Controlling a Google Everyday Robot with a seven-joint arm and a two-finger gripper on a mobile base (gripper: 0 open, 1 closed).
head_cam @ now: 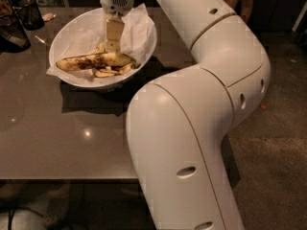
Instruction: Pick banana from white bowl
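The banana [91, 61], yellow with heavy brown-black blotches and loose peel strips, lies across the white bowl [72, 30] on a sheet of white paper. My gripper [112, 44] reaches down into the bowl from above and its tip stands at the banana's right part, where the peel strips split off. The arm's big white links fill the right half of the camera view.
The bowl sits at the far side of a grey-brown table [53, 133]. A dark cup [31, 13] and a dark object [12, 35] stand at the far left. The table's front edge runs along the bottom left, with floor [273, 147] to the right.
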